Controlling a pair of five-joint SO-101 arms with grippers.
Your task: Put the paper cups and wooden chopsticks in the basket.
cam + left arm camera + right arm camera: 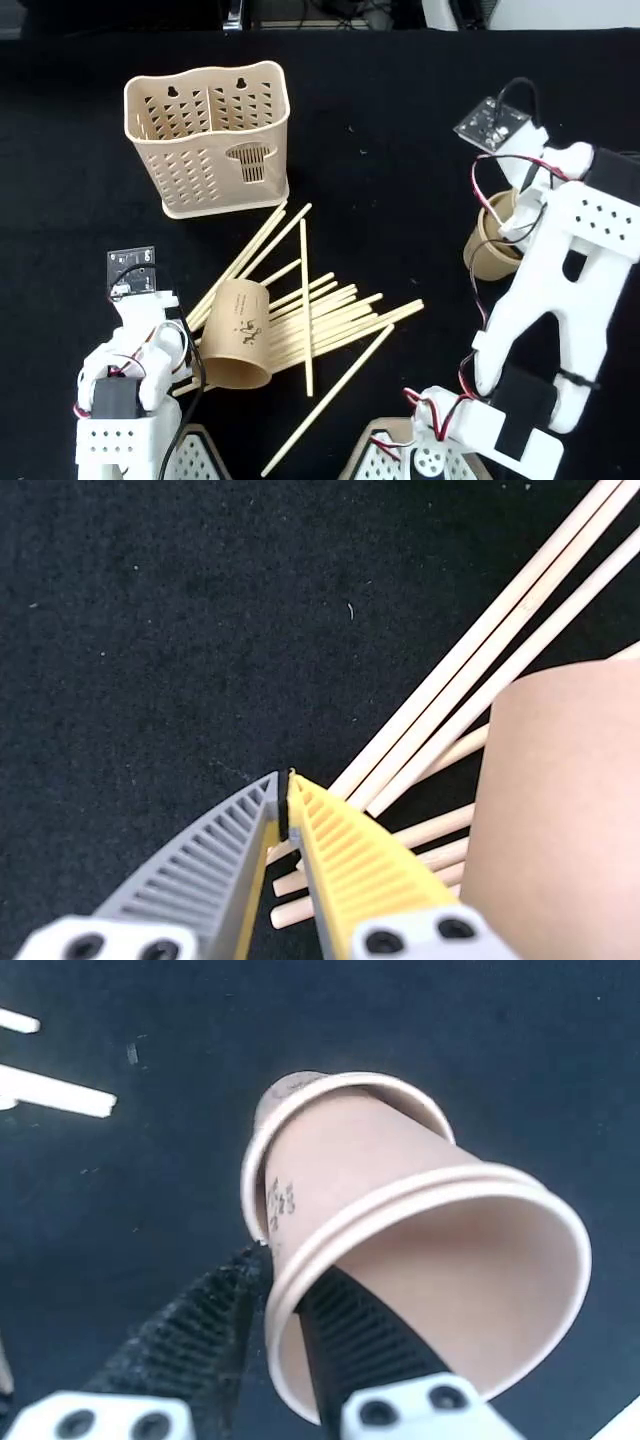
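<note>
Paper cups and wooden chopsticks: had any of them reached the basket when you looked?

None that I could see. From where I stood, the beige slotted basket (200, 165) stood upright at the far side of the black worktop (400, 150), and nothing showed inside it. I judged the job barely begun, with every piece still to go in.

Where were the cups, and how many?

One paper cup (238, 335) lay on its side across the chopstick pile in the middle of the worktop. A second, the held cup (492, 248), was out at the right side, well apart from the basket. The right arm's fingers (360, 1330) were clamped on its rim, one inside the mouth and one outside. It hung tilted, its base away from the arm. It showed a double rim, so it may have been two cups nested; I could not tell. With another cup around its base, that made three cups for certain, perhaps four.

And the chopsticks?

The chopsticks (330, 320) were fanned out loosely just in front of the basket. They overlapped too much for an exact count, but there were clearly more than ten.

What of the other arm?

The left arm's fingers (340, 850) were pressed together with nothing visible between them, poised just beside the near ends of several chopsticks and close to the fallen cup.
</note>
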